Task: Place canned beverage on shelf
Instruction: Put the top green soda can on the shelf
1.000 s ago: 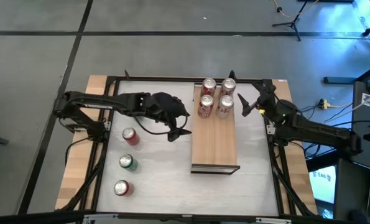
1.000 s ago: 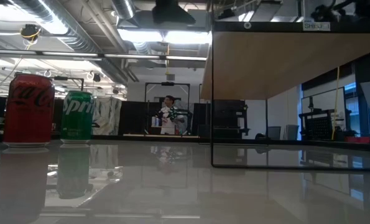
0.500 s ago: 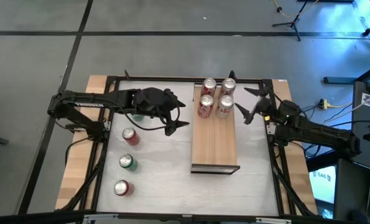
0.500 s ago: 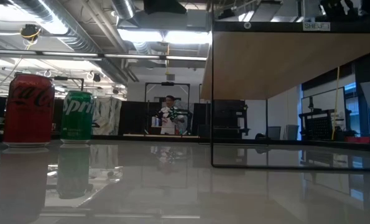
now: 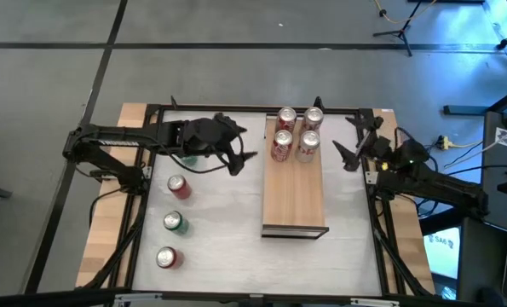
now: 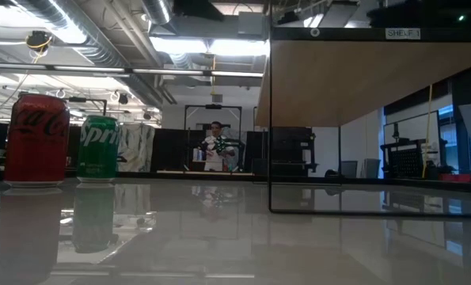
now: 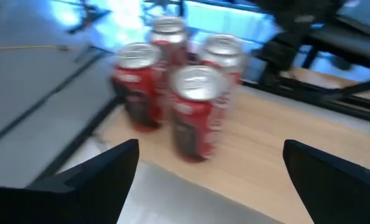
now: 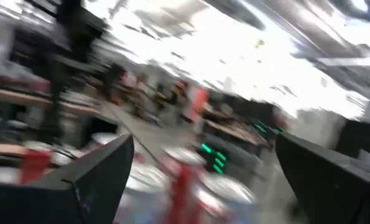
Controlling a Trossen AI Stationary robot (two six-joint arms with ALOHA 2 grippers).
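4 cans (image 5: 294,134) crowd the shelf (image 5: 293,200) (far end); both grippers, left (image 5: 241,162) and right (image 5: 349,140), gape empty.

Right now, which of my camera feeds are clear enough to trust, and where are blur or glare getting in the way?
High view: sharp, evenly lit, four cans plain on the shelf. Low view: sharp, but the white tabletop mirrors the ceiling lights and the red can. Left wrist view: slight motion blur, cans readable. Right wrist view: heavily smeared, nothing dependable.
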